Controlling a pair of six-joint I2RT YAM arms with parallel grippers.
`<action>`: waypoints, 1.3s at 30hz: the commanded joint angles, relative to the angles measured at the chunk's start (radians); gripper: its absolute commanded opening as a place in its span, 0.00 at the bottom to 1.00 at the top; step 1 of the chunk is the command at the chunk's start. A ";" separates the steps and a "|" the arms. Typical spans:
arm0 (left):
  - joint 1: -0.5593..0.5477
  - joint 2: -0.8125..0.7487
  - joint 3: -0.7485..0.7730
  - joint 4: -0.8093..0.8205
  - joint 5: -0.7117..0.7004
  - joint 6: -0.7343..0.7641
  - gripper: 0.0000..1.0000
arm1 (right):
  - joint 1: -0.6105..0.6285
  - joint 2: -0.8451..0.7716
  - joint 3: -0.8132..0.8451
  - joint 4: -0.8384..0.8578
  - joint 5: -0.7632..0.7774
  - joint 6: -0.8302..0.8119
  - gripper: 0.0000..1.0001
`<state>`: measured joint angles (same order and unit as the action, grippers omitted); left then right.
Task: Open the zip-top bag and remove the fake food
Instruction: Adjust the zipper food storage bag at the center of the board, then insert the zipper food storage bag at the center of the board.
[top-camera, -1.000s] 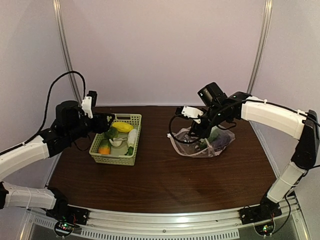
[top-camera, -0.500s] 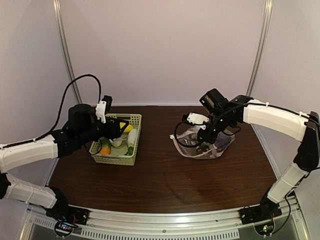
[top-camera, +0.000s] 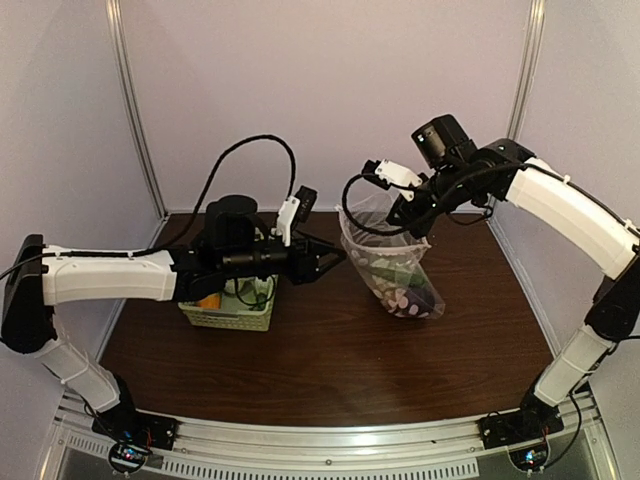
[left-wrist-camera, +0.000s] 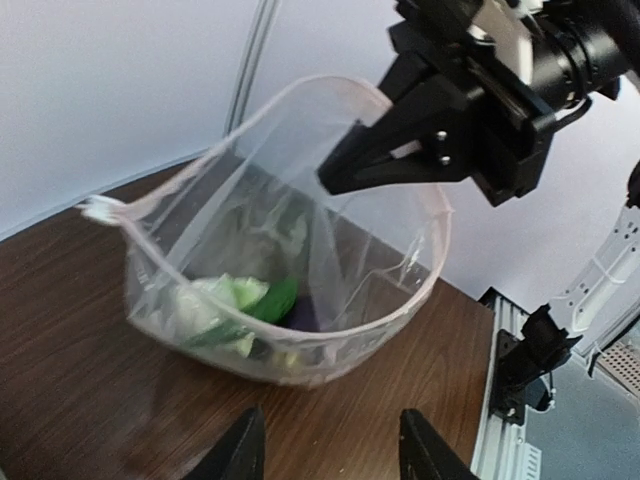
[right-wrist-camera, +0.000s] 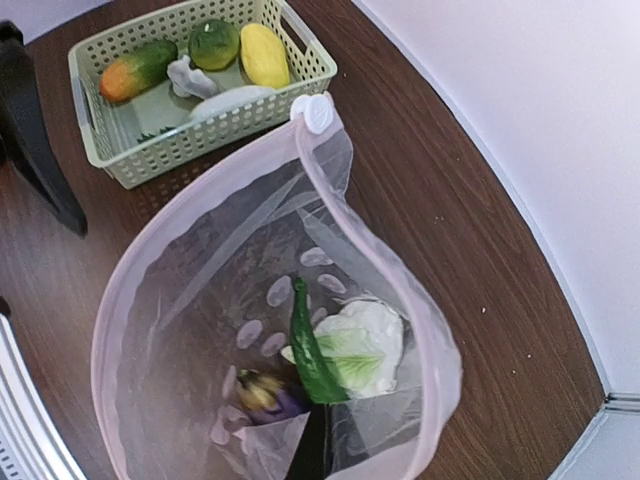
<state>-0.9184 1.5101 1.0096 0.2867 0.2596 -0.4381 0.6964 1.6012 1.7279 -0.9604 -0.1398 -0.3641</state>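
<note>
The brown counter (top-camera: 330, 360) lay under both of your claws. The zip-top bag (top-camera: 390, 260) was the biggest thing on it. The bag hung from your right claw (left-wrist-camera: 338, 177), with its mouth wide open and facing up. Its bottom end was down at the counter, below that claw. Your right claw was pinched tight on the far side of the bag's rim.

The pale green basket (right-wrist-camera: 190, 135) sat well behind your left claw (top-camera: 328, 258), under that arm. Your left claw was held out level, just beside the near side of the bag and not touching it. Its two fingers stood apart with nothing between them.

Some of the fake food was deep in the bag, below your right claw. There was a whitish, leafy lump (right-wrist-camera: 365, 340), a long green piece (right-wrist-camera: 310, 350) lying across it, and a dark purple eggplant (right-wrist-camera: 265, 395) next to them.

More fake food lay in the basket, far from your right claw. There was a yellow piece (right-wrist-camera: 262, 55), a round green one (right-wrist-camera: 214, 42), an orange and green one (right-wrist-camera: 135, 72), and whitish pieces (right-wrist-camera: 200, 80) in the middle.
</note>
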 joint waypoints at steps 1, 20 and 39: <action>-0.032 0.023 0.098 0.058 0.058 -0.033 0.45 | 0.009 0.026 0.118 -0.068 -0.130 0.053 0.00; -0.040 -0.170 0.029 -0.069 -0.105 0.027 0.45 | 0.006 0.061 0.116 0.006 -0.288 0.156 0.00; -0.049 -0.024 0.142 -0.006 0.036 -0.044 0.34 | 0.006 0.038 0.147 0.024 -0.355 0.236 0.00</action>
<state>-0.9596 1.4452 1.0912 0.2684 0.2970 -0.4599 0.7010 1.6547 1.8431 -0.9661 -0.4355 -0.1558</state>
